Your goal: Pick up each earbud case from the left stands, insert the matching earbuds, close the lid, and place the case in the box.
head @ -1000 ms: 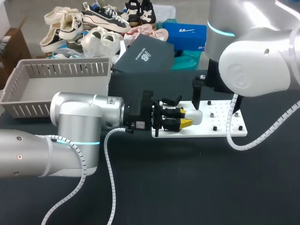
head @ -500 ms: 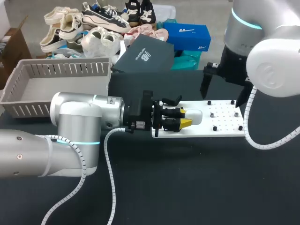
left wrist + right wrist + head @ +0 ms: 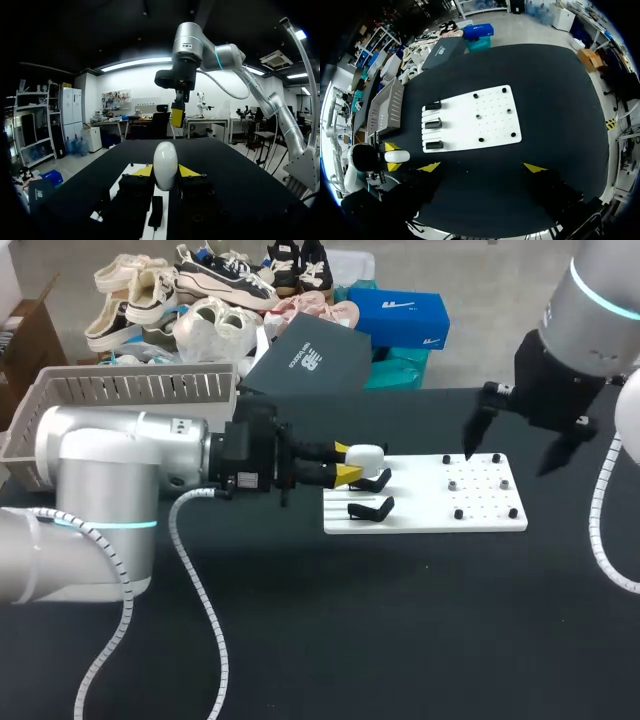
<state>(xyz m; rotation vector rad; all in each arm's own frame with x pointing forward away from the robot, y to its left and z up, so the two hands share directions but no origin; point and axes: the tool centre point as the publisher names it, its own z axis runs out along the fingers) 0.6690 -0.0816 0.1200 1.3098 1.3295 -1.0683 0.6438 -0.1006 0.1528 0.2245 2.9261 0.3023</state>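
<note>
My left gripper (image 3: pixel 349 462) is shut on a white earbud case (image 3: pixel 367 453), held just above the left end of the white board (image 3: pixel 430 518). In the left wrist view the case (image 3: pixel 165 165) stands upright between the yellow fingertips (image 3: pixel 189 171). Black stands (image 3: pixel 370 508) sit on the board under and beside the case. Small dark pieces (image 3: pixel 452 483) dot the board's right half. My right gripper (image 3: pixel 515 440) hangs open high near the board's right end. Seen from the right wrist, its own gripper (image 3: pixel 482 167) is wide open with the board (image 3: pixel 470 120) beyond its fingertips and the held case (image 3: pixel 397 156) off to the left.
A grey slatted basket (image 3: pixel 120 390) stands at the back left of the table. A dark box (image 3: pixel 310 360) leans at the back edge behind the board. Bare black tabletop (image 3: pixel 400 620) stretches in front of the board.
My left gripper has drawn back to the left with the case, lifting it off its stand. The right arm has swung up and to the right, away from the board's middle.
</note>
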